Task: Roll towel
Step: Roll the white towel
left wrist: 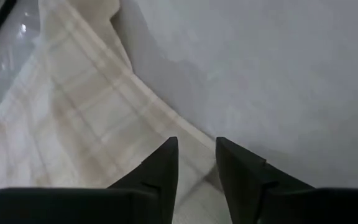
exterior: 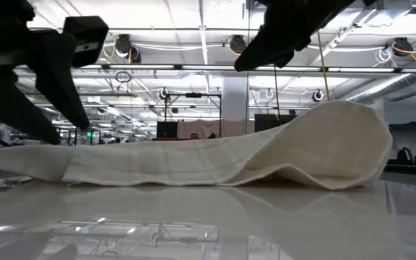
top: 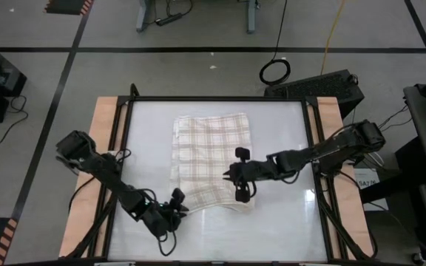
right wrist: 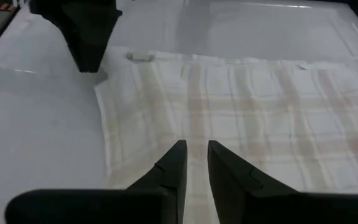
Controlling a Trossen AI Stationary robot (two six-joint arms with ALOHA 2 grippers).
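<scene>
While the towel (top: 211, 159) lies mid-table with only its near edge lifted into a first fold, both the left hand (top: 176, 209) and right hand (top: 240, 186) stand slightly parted, holding nothing; the rolling has barely begun.

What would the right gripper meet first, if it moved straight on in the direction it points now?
Most likely the thin cream cloth with beige plaid checks. The right gripper has a narrow gap between its jaws, and the cloth lies directly ahead of it. The left gripper stands off to one side, though depth is unclear.
</scene>
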